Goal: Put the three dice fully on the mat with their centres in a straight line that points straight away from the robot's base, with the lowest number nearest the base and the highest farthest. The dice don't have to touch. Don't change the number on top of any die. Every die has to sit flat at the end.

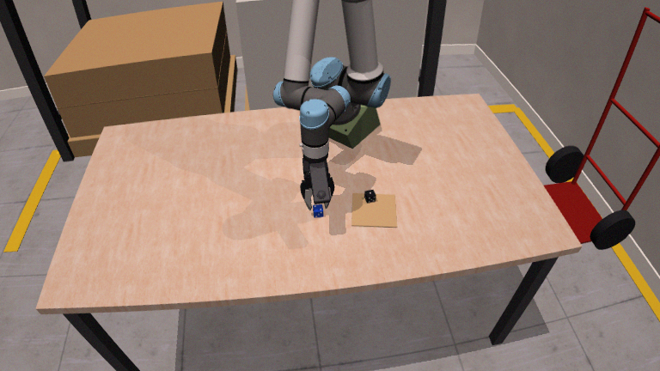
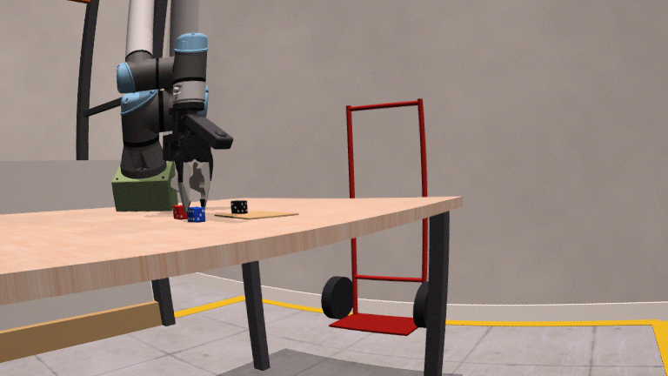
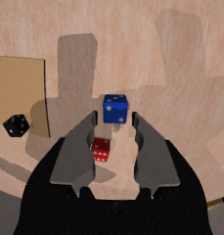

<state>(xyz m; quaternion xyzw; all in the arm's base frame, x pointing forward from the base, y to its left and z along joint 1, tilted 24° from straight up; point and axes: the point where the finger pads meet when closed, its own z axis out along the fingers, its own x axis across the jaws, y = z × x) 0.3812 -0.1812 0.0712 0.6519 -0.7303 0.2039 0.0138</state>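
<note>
The blue die sits on the table left of the mat in the top view. My gripper is partly open and holds nothing. Its fingertips are low, just above and slightly to the base side of the blue die. The red die lies on the table nearer the base, under the left finger's inner side in the wrist view; the top view hides it behind the gripper. The black die sits at the mat's base-side edge. Top numbers are hard to read.
The green robot base stands at the back of the table. The red die is close to the gripper on its base side. Cardboard boxes and a red hand truck stand off the table.
</note>
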